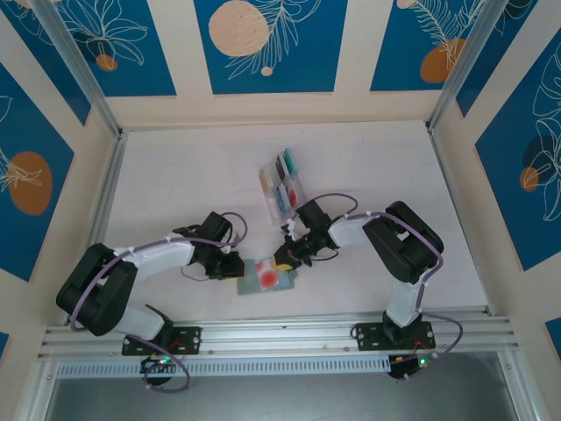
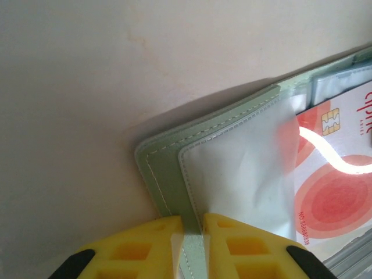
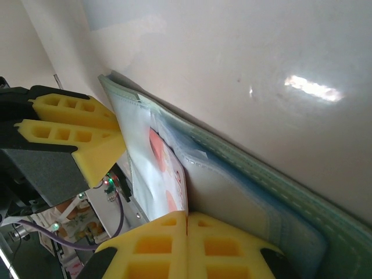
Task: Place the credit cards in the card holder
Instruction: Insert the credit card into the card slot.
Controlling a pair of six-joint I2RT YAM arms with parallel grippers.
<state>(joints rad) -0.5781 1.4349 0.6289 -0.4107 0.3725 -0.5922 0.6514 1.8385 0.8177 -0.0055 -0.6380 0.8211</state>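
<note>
Top external view: the card holder (image 1: 249, 284) is laid open on the table (image 1: 175, 175) at lower centre, with a red-patterned credit card (image 1: 268, 277) partly under its clear pocket. Its left edge lies between the narrowly set fingers of the left gripper (image 1: 235, 267). The right gripper (image 1: 286, 260) is fully closed at the card's right edge; a hold cannot be confirmed.

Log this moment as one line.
left gripper: part open around card holder edge | right gripper: shut on red card | red card: partly inside clear pocket
</note>
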